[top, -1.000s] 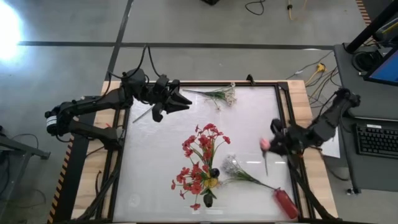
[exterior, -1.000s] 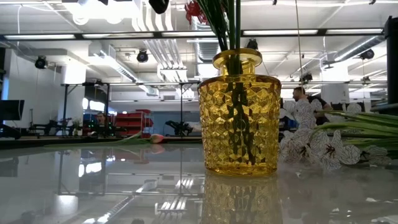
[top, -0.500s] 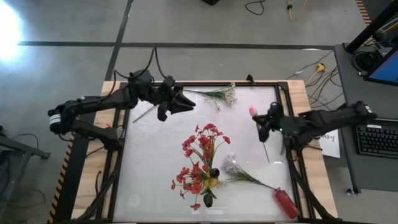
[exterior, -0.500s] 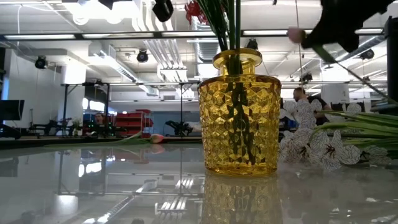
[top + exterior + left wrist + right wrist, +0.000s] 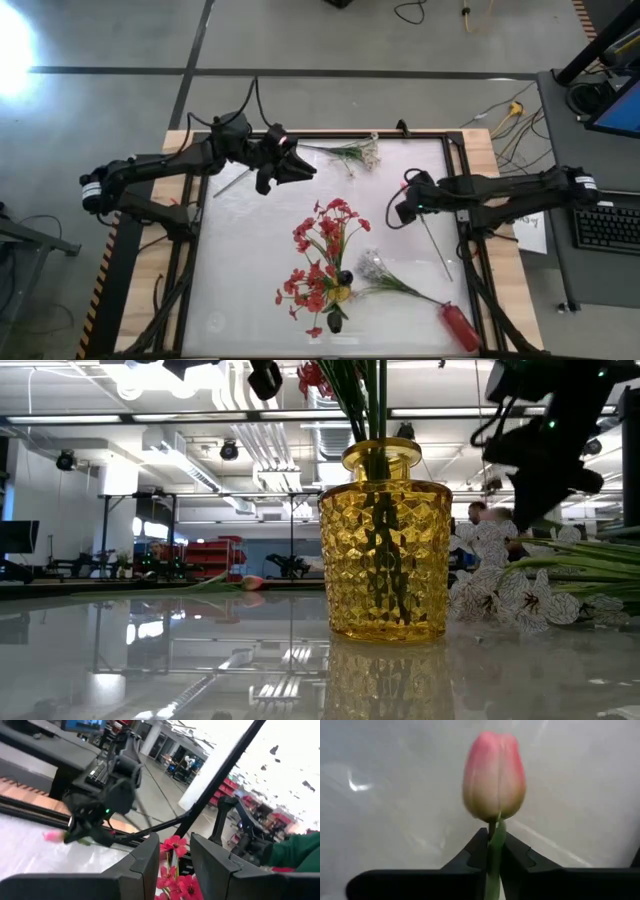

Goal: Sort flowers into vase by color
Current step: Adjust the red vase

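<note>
The pink tulip (image 5: 494, 776) is an artificial bud on a thin green stem (image 5: 435, 240). Judged from its build, it is light, with a semi-stiff stem that will flex and swing under fast motion. The bud is soft and should not be pinched; the stem just below the bud is the proper hold, and that is where it is held.

The right gripper (image 5: 491, 851) is clamped narrow on the stem directly under the bud. The bud stands clear above the fingertips; the stem trails from the gripper toward the table's front edge. In the high view the right gripper (image 5: 406, 207) is above the white table (image 5: 250, 250), right of centre, apart from the yellow vase (image 5: 385, 550).

The vase stands near the front centre and holds red flowers (image 5: 322, 245). White sprays (image 5: 378, 266) lie just beside it, and a red vase (image 5: 458, 326) lies at the front right corner. More flowers (image 5: 352, 153) lie at the far edge.

The left gripper (image 5: 297, 168) hovers near that far bunch, fingers parted narrowly and holding nothing.
</note>
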Robot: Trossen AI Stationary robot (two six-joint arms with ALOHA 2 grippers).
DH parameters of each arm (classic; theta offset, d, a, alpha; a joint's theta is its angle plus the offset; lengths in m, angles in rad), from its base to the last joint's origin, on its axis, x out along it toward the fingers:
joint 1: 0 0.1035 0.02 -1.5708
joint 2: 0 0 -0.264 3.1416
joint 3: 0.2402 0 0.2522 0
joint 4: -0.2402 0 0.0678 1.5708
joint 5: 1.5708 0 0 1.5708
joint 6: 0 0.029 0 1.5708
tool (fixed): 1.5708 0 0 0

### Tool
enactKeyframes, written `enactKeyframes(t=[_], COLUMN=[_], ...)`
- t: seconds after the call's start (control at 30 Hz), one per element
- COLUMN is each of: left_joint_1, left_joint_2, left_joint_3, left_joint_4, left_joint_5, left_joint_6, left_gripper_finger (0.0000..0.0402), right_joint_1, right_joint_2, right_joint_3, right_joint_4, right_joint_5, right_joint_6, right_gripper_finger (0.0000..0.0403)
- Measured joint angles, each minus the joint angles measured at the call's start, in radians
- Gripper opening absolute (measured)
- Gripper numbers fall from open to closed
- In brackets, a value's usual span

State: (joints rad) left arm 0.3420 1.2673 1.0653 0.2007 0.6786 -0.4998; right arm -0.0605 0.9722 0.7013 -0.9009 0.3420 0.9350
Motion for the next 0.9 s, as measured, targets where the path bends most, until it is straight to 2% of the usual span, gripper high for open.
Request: enactKeyframes(t=[0.27, 0.53, 0.67, 0.9], left_joint_1=[0.0, 0.0, 0.0, 0.0], left_joint_2=[0.0, 0.001, -0.004, -0.004], left_joint_3=[0.0, 0.0, 0.0, 0.0], left_joint_4=[-0.067, -0.188, -0.215, -0.298], left_joint_5=[0.029, 0.133, 0.153, 0.15], left_joint_6=[0.045, 0.175, 0.224, 0.314], left_gripper_finger=[0.0099, 0.0099, 0.0099, 0.0099], right_joint_1=[-0.016, 0.008, 0.15, 0.546], right_joint_2=[0.14, 0.125, 0.095, 0.117], right_joint_3=[0.0, 0.044, 0.096, 0.154], right_joint_4=[-0.07, -0.115, -0.112, -0.114], right_joint_5=[-0.107, -0.329, -0.385, -0.422], right_joint_6=[0.08, 0.192, 0.388, 0.799], right_gripper_finger=[0.0118, 0.0215, 0.0235, 0.0238])
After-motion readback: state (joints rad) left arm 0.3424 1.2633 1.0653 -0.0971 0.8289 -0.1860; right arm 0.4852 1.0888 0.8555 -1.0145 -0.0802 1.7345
